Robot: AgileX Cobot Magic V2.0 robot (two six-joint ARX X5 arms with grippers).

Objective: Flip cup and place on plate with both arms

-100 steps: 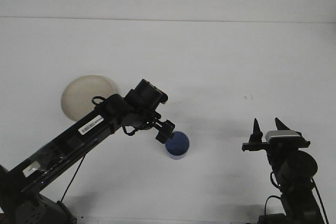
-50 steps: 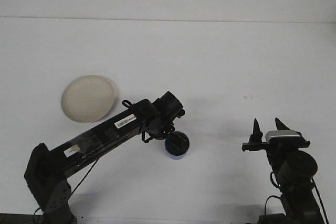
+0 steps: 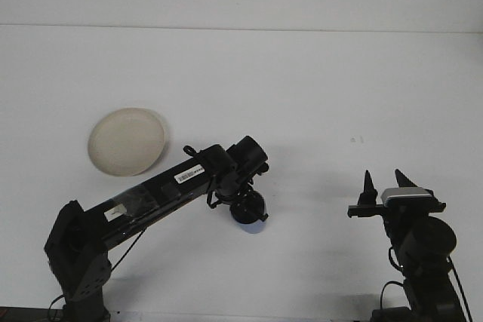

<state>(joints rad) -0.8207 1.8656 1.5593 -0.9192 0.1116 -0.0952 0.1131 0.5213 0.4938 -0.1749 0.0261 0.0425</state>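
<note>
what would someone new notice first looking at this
The long black left arm crosses the white table, its claw down over a blue cup near the centre. A cream plate sits bare at the left, and the right claw waits upright at the lower right, fingers apart.

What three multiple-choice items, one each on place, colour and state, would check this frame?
1. Where is the plate?
A. Left of the cup, farther back
B. Under the right gripper
C. On top of the cup

2. What colour shows on the cup?
A. Red
B. Blue
C. Green

3. How do the right gripper's jaws stand?
A. Shut on the cup
B. Shut on the plate
C. Open, holding nothing

Answers: 1 A, it lies bare at the table's left. 2 B, a blue edge peeks out below the left gripper. 3 C, its two tips stand apart over bare table.
</note>
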